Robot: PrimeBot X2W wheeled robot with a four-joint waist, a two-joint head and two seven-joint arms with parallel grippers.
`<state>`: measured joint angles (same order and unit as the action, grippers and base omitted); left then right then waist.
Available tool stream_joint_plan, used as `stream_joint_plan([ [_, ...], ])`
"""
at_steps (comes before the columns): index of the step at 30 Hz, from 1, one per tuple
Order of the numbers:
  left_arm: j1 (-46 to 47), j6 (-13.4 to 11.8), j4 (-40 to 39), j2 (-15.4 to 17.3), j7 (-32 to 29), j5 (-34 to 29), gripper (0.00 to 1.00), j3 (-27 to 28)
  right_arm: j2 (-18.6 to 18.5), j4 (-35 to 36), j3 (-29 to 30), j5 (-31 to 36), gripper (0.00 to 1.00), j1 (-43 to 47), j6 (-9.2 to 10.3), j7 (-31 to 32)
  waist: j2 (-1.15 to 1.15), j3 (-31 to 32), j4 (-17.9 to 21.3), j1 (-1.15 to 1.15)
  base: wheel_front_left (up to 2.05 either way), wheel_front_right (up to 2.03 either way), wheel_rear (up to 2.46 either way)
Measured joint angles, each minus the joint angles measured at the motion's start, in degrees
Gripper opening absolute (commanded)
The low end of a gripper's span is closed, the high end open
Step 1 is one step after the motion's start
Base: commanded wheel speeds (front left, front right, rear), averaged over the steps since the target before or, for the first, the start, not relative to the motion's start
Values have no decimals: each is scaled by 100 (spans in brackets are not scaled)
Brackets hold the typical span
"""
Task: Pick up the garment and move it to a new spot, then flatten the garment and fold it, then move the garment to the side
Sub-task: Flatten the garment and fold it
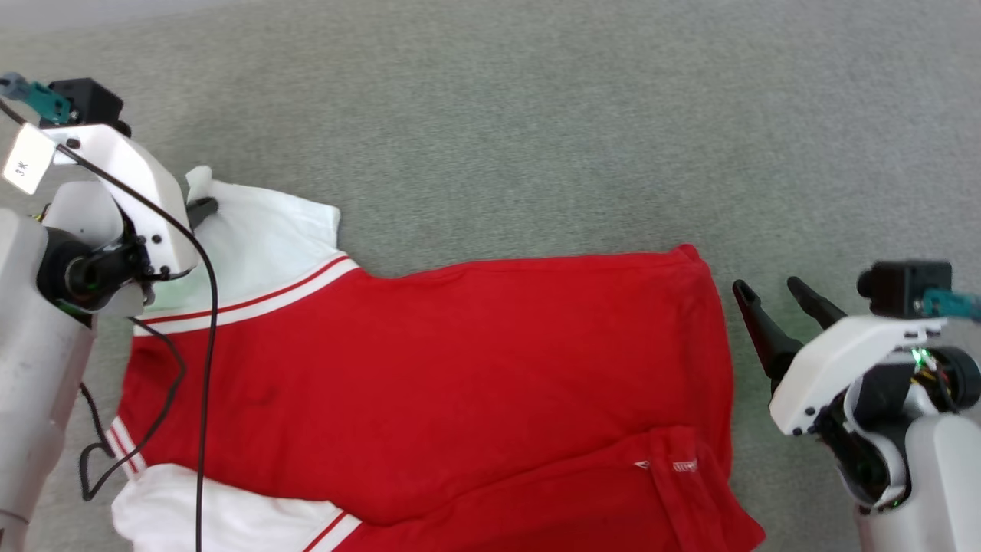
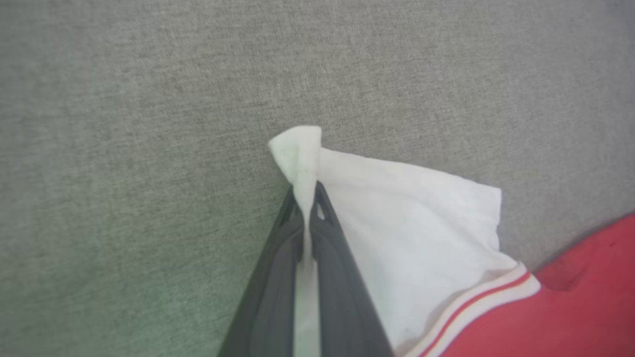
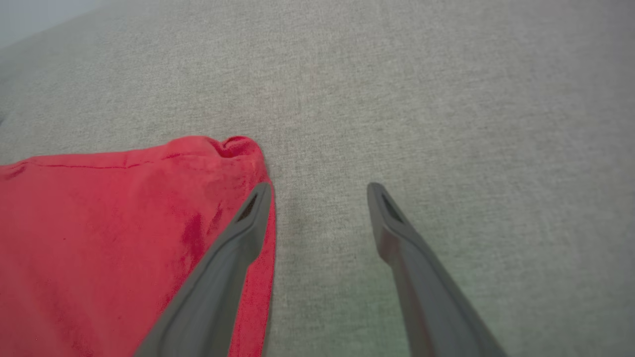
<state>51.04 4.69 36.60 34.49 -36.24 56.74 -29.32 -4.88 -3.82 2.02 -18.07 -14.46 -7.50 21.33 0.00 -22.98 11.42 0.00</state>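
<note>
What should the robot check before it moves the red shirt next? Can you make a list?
1. Left gripper shut on the white sleeve corner: ok.
2. Right gripper open and ready: ok.
3. Right gripper gripping the garment: not ok; it holds nothing, beside the red corner.
4. Garment lying flat: not ok; a flap is folded over along its near edge.
5. Black cable free of the fabric: cannot tell.

Head camera high above the garment (image 1: 460,345), looking down, left wrist camera close on the white sleeve (image 2: 407,213), right wrist camera close beside the red corner (image 3: 233,148), each on its own arm's wrist
</note>
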Motion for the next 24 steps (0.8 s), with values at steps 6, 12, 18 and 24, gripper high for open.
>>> stream_joint_plan([
  [6, 82, -13, -320, -132, 357, -155, 0, -45, -404, -249, -361, -229, 100, -642, 0, 1310, 0, 94, -338, 0, 0, 0, 0],
  [12, 82, 14, -748, -203, 595, -267, 0, -121, -846, -431, -813, -357, 100, -1143, 0, 2318, 0, 61, -690, 0, 0, 0, 0],
  [18, 25, 14, -1035, -211, 691, -288, 0, -148, -1141, -839, -1221, -465, 100, -1469, 0, 3194, 0, -61, -918, 0, 0, 0, 0],
  [24, -40, 32, -1156, -221, 822, -289, 0, -157, -1213, -1012, -1273, -508, 0, -1642, 1, 3715, 0, -99, -1025, 0, 0, 0, 0],
])
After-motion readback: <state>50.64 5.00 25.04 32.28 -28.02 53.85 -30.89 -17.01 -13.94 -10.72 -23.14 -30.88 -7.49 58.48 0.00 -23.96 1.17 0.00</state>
